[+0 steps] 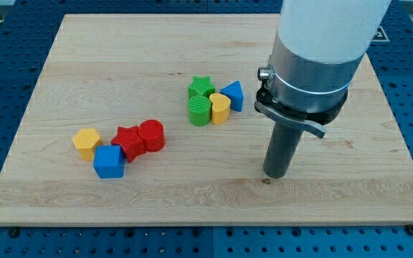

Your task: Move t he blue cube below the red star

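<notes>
The blue cube [109, 161] lies at the view's lower left, touching the lower left side of the red star [128, 142]. A red cylinder [151, 135] touches the star's right side. My tip [274, 175] rests on the board far to the right of these blocks and a little lower than the blue cube. It touches no block.
A yellow block [87, 142] sits just left of the blue cube. Near the board's middle is a cluster: a green star [201, 88], a green cylinder [200, 111], a yellow block [220, 108] and a blue triangular block [233, 95]. The wooden board [63, 64] lies on a blue surface.
</notes>
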Robot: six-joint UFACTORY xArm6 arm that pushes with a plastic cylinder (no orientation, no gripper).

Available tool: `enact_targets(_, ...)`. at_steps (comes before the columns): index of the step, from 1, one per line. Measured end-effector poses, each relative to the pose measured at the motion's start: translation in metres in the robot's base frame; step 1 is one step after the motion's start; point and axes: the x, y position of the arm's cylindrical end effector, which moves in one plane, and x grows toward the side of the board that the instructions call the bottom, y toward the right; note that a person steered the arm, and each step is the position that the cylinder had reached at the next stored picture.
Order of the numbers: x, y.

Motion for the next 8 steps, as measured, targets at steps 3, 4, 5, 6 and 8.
enact_targets(3, 0.007, -0.103)
enact_targets(4, 0.0, -0.149)
enact_targets(5, 0.027, -0.153)
enact_targets(6, 0.036, -0.188)
enact_targets(8, 0.038, -0.248)
